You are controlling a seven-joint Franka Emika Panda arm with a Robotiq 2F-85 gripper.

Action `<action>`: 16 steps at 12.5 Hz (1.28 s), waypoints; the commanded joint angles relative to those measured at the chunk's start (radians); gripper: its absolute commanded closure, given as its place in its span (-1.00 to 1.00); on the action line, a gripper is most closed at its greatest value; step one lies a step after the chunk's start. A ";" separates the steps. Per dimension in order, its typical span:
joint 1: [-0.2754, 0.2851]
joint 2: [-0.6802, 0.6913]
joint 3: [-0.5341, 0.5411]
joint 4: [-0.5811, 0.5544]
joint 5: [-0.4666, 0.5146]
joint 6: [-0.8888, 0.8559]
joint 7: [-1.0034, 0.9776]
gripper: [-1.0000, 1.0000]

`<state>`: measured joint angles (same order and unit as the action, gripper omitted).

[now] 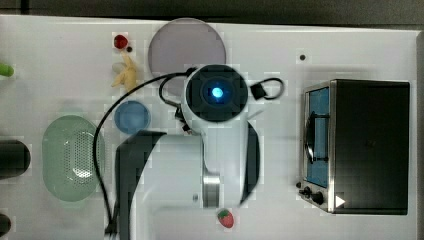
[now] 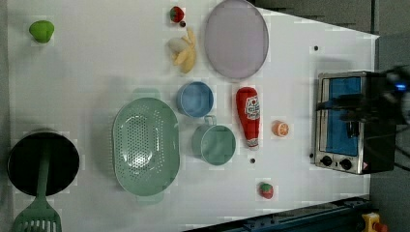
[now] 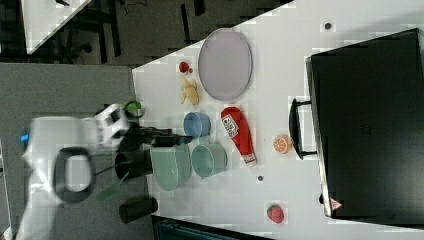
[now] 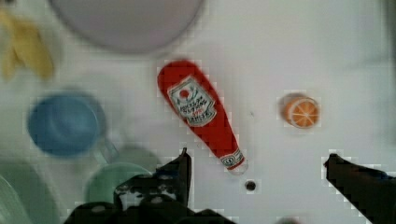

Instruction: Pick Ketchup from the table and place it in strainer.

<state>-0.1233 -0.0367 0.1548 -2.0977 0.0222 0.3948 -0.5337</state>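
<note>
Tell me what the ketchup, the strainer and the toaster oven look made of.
Ketchup: probably glossy red plastic, with a white printed label and a white cap.
Strainer: likely moulded pale green plastic, its bottom dotted with holes.
Toaster oven: seemingly brushed silver metal framing a glass door, with a black casing.

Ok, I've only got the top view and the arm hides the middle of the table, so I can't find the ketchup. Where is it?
Observer: The ketchup lies flat on the table. In the left view it is between the blue cup and an orange slice, with its cap towards the left view's bottom.
Operator: Is the gripper on it?
Observer: No. In the wrist view the gripper is open and the bottle lies clear of both fingers.
Operator: Anything between it and the strainer?
Observer: Yes, a teal cup stands between the ketchup and the strainer in the left view.
</note>
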 commanded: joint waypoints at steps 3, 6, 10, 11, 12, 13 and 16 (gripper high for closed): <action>0.001 0.066 0.027 -0.132 -0.008 0.233 -0.449 -1.00; 0.001 0.134 0.032 -0.186 -0.011 0.375 -0.451 -1.00; 0.007 0.250 0.037 -0.200 -0.011 0.475 -0.451 -1.00; 0.008 0.276 0.037 -0.201 -0.011 0.496 -0.452 -1.00; 0.008 0.299 0.037 -0.202 -0.011 0.515 -0.452 -1.00; 0.008 0.323 0.037 -0.202 -0.012 0.528 -0.451 -1.00; 0.009 0.394 0.034 -0.201 -0.013 0.577 -0.451 -1.00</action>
<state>-0.1125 0.3689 0.1930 -2.3125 0.0109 0.9521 -0.9434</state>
